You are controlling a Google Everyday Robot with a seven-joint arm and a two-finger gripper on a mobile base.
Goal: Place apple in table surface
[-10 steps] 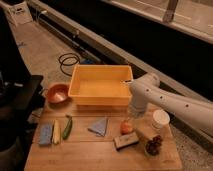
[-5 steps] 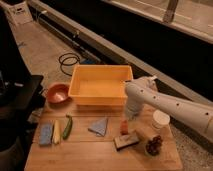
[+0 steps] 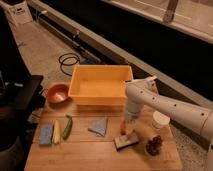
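Note:
The apple (image 3: 122, 126) lies on the wooden slatted table surface (image 3: 100, 156), right of centre; only a thin red sliver of it shows at the left side of my gripper. My gripper (image 3: 128, 123) hangs straight down from the white arm (image 3: 150, 100), which comes in from the right. It is right at the apple and covers most of it. Whether the apple is held or resting on the table is hidden.
A big yellow-orange bin (image 3: 100, 85) stands at the table's back, with an orange-red bowl (image 3: 57, 93) to its left. A blue sponge (image 3: 46, 134), a green vegetable (image 3: 67, 127), a grey-blue cloth (image 3: 99, 126), a dark block (image 3: 126, 141), grapes (image 3: 154, 145) and a white cup (image 3: 160, 120) lie around.
The arm has swung left and down over the apple, which was in plain view before and is now mostly covered by the gripper.

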